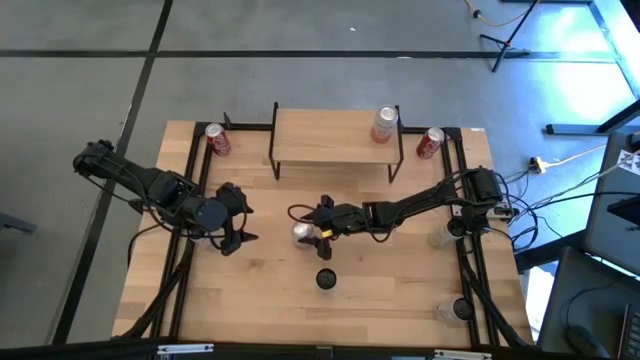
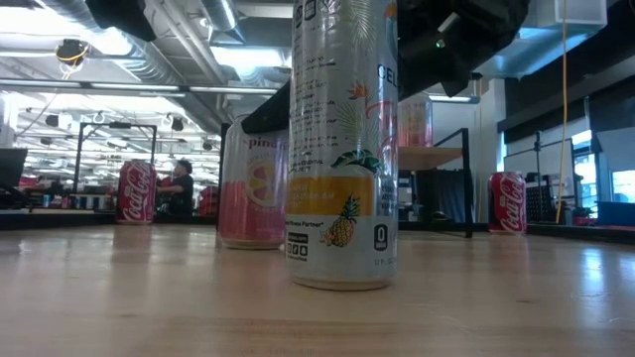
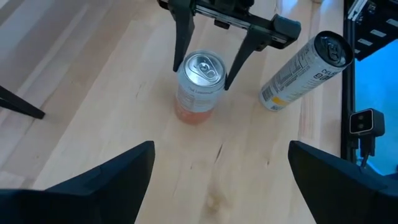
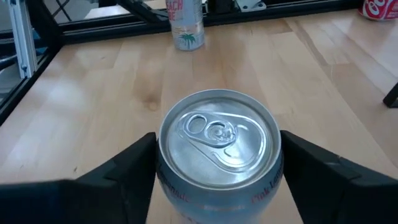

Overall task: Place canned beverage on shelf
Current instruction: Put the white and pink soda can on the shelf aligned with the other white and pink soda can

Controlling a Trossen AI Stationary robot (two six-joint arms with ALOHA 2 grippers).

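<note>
A pink can point(image 4: 217, 162) stands upright on its base on the tabletop, in the middle point(image 1: 303, 233). My right gripper point(image 4: 217, 168) reaches in from the table's right and is closing on it. My left gripper point(image 1: 238, 222) is open and empty to the left of the can, fingers spread in the left wrist view point(image 3: 217, 180). The shelf point(image 1: 335, 140) stands at the table's far middle on thin black legs, with one light can point(image 1: 385, 125) upright at its right end. My right gripper has the pink can's side wall just below the rim point(image 4: 163, 168) between its two fingers, one on each side. The fingers point(image 3: 180, 43) come slanting down from the table's right. The can stands upright with its base on the table point(image 2: 253, 243).
A tall pineapple-print can point(image 2: 342, 149) stands near the front middle point(image 1: 326, 279). Red cola cans stand at the far left point(image 1: 217, 140) and far right point(image 1: 430, 143) beside the shelf. Another tall can point(image 4: 186, 25) stands beyond by the black frame. Pale things lie at right point(image 1: 443, 235).
</note>
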